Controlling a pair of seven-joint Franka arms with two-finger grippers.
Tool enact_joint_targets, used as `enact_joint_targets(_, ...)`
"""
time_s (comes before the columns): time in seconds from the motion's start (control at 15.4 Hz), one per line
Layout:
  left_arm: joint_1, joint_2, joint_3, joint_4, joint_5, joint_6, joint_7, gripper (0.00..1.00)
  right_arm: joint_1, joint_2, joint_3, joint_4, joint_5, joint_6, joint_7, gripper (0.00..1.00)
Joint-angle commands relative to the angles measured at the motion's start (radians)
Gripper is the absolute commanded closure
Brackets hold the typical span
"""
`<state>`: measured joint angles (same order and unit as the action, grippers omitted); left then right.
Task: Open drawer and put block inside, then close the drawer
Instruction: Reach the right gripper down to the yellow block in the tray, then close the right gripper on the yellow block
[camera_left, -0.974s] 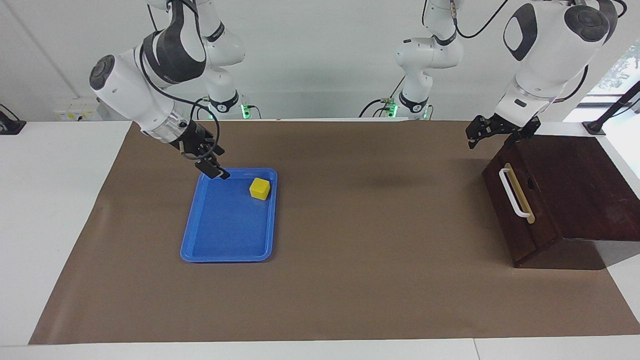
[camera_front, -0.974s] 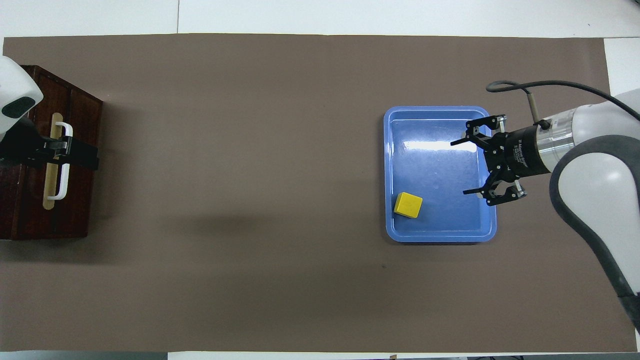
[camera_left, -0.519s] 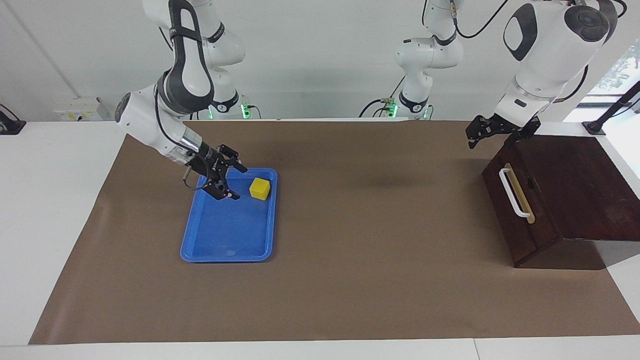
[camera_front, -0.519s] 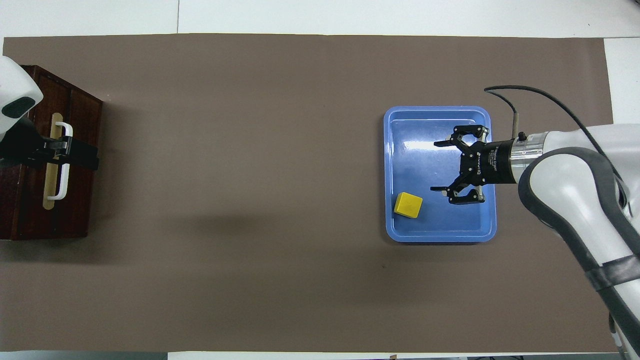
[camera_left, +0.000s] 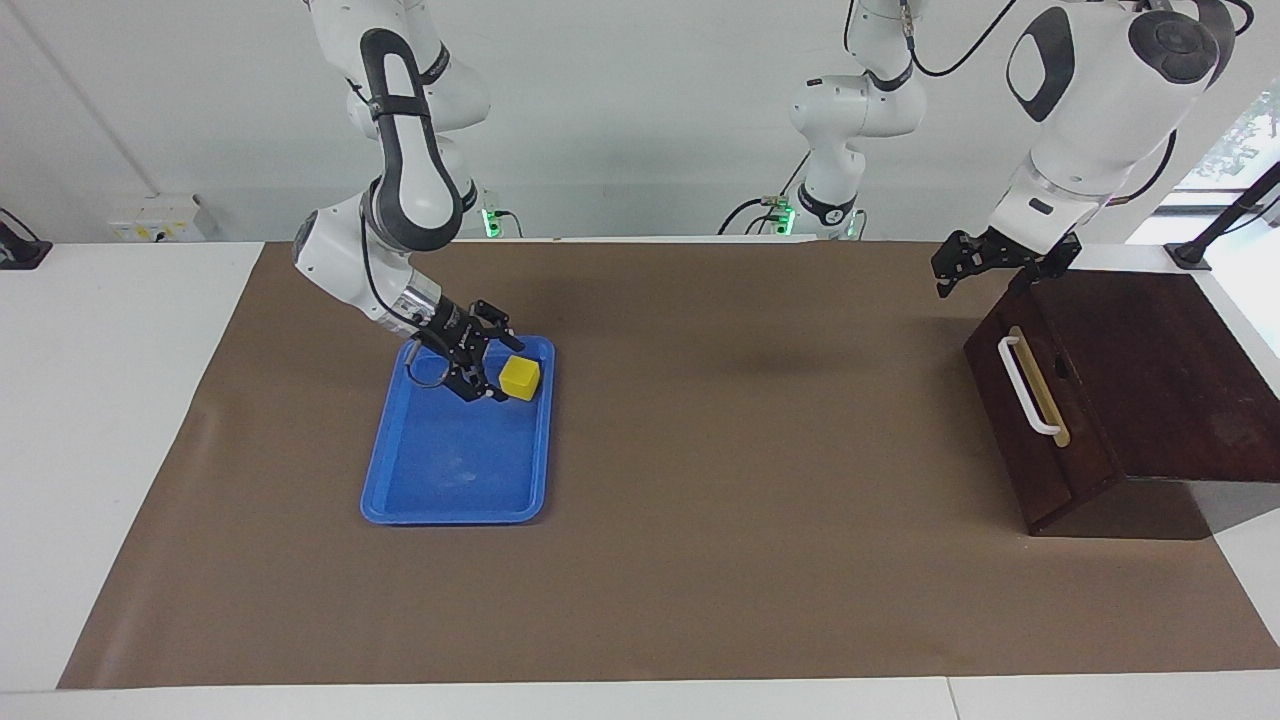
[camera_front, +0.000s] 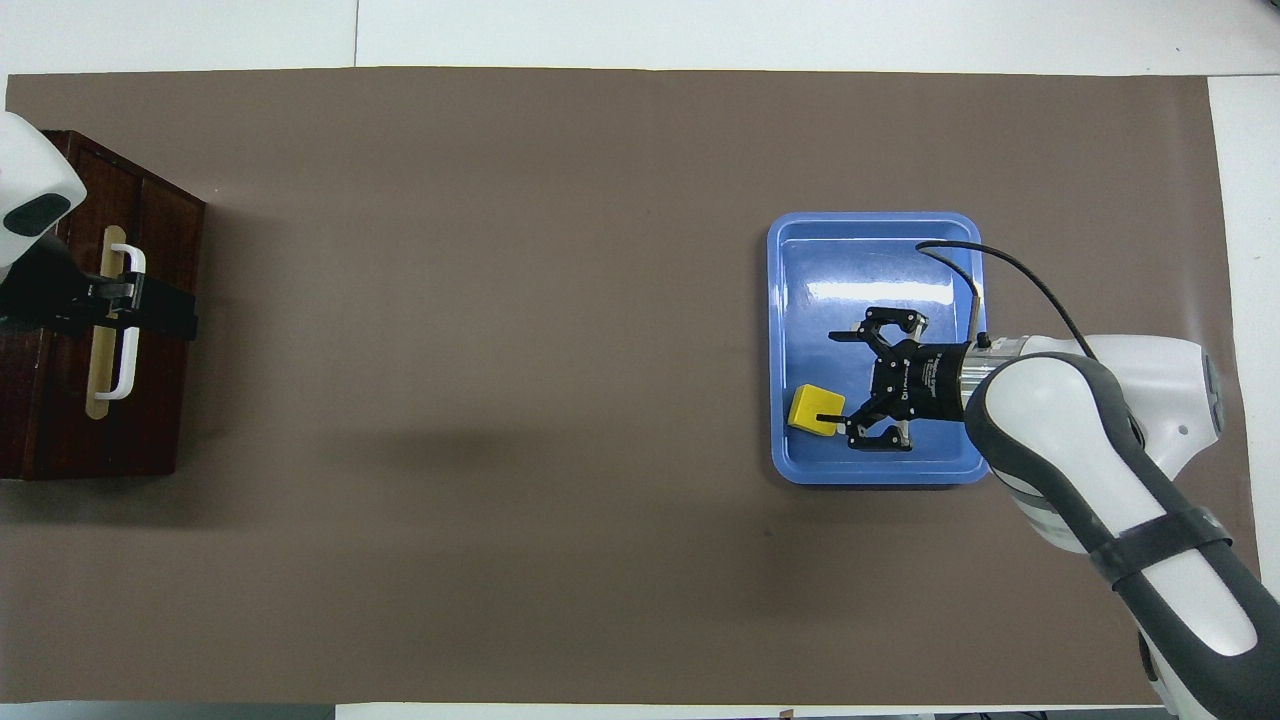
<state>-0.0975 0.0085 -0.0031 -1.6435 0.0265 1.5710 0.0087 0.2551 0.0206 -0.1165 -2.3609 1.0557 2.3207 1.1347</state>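
Since a second ago the right gripper (camera_left: 493, 368) has swung in from the edge of the blue tray (camera_left: 395, 470) and is now moving just above it, close to the block (camera_left: 520, 377). Its fingers are spread wide and hold nothing; in the overhead view one fingertip (camera_front: 826, 418) lies over the block's edge, though whether it touches cannot be told. The left gripper (camera_left: 950, 272) has not moved: it waits, fingers open and empty, in the air above the upper corner of the wooden box (camera_left: 1150, 380).

The block lies in the tray's corner nearest the robots, on the side toward the box. The drawer (camera_left: 1040, 420) is shut, its front facing the tray, its white handle (camera_left: 1022, 385) running nearer-to-farther from the robots.

Tray and box rest on a brown mat (camera_left: 740, 560) over a white table (camera_left: 100, 420), before a pale wall.
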Motion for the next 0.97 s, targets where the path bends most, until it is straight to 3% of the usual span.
enact_joint_targets(0.0,0.004,-0.027,0.002,-0.026,-0.010,0.003,0.008,0.00,-0.008,-0.067,0.001,-0.102,0.096,0.035,-0.101,0.00)
enact_joint_targets(0.19,0.004,-0.027,0.002,-0.026,-0.010,0.003,0.008,0.00,0.016,-0.073,0.003,-0.135,0.162,0.100,-0.113,0.00)
enact_joint_targets(0.91,0.004,-0.027,0.002,-0.026,-0.010,0.003,0.008,0.00,0.023,-0.057,0.001,-0.170,0.168,0.144,-0.194,0.00)
